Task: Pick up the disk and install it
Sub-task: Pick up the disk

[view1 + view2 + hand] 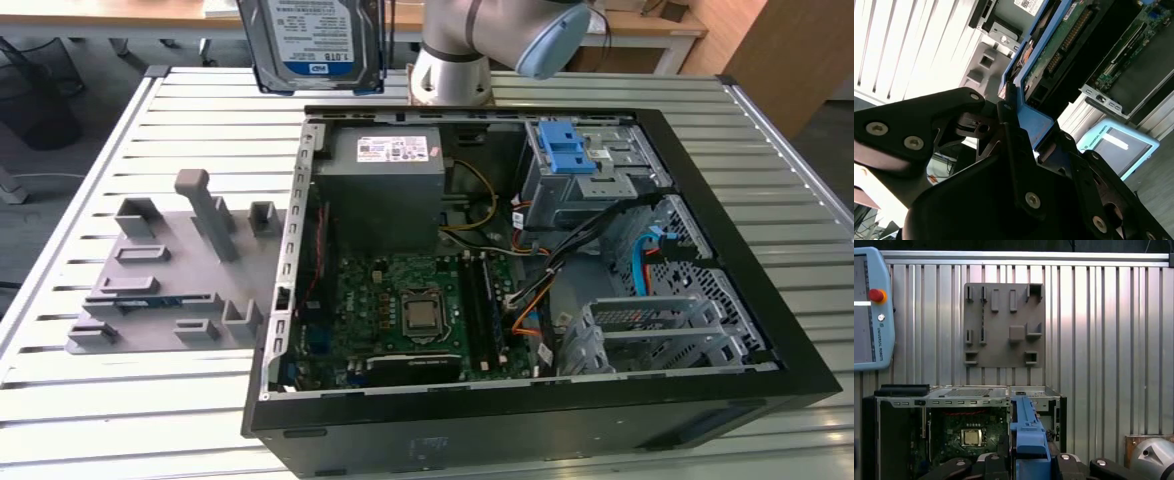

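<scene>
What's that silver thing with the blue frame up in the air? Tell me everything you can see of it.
It is the disk, a flat rectangular silver-metal drive with a white-and-blue label on its face and a blue plastic bracket framing it. The second wrist view shows a green circuit board and connector pins on its other face. It hangs upright, clear of the open computer case, and touches nothing but the gripper, clamped on the bracket's end.

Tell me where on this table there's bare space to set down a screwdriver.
Bare table slats lie at the exterior view's lower left, below the grey fixture plate, and above it up to the table's edge. The open computer case is crowded with boards and cables.
</scene>
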Tool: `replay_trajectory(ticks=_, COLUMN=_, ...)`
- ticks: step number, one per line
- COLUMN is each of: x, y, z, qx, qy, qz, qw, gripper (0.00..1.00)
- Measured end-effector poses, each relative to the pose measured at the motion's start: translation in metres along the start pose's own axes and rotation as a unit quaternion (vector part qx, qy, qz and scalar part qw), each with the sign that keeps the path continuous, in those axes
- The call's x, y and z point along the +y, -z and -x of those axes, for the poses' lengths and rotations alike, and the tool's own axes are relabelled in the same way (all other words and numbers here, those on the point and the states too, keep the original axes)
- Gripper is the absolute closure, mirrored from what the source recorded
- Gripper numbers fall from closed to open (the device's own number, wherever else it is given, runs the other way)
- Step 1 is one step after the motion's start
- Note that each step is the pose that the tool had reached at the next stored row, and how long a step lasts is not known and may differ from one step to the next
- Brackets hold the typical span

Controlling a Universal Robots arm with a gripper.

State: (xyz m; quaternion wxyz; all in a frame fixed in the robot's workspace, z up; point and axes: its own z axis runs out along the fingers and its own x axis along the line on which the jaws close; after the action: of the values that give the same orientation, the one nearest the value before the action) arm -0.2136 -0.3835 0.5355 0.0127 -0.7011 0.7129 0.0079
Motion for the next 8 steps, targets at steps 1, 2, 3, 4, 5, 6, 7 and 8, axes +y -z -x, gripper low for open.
replay_trajectory(ticks=1, x=-0.0016, y=0.0000, z=0.0000, qx=0.0000, qy=0.000, qz=0.0000, qw=1.0000, gripper=0.63)
replay_trajectory(ticks=2, x=-0.0032, y=0.0000, z=0.0001, qx=0.0000, qy=0.000, qz=0.0000, qw=1.0000, gripper=0.63)
replay_trajectory(ticks=3, x=-0.0048, y=0.0000, z=0.0001, qx=0.0000, qy=0.000, qz=0.0000, qw=1.0000, gripper=0.63)
replay_trajectory(ticks=4, x=-0.0064, y=0.0000, z=0.0001, qx=0.0000, qy=0.000, qz=0.0000, qw=1.0000, gripper=0.63)
replay_trajectory(ticks=5, x=-0.0079, y=0.0000, z=0.0001, qx=0.0000, qy=0.000, qz=0.0000, qw=1.0000, gripper=0.63)
replay_trajectory(ticks=6, x=-0.0093, y=-0.0001, z=0.0001, qx=0.0000, qy=0.000, qz=0.0000, qw=1.0000, gripper=0.63)
replay_trajectory(ticks=7, x=-0.0108, y=-0.0001, z=0.0002, qx=0.0000, qy=0.000, qz=0.0000, qw=1.0000, gripper=0.63)
replay_trajectory(ticks=8, x=-0.0124, y=-0.0001, z=0.0002, qx=0.0000, qy=0.000, qz=0.0000, qw=1.0000, gripper=0.63)
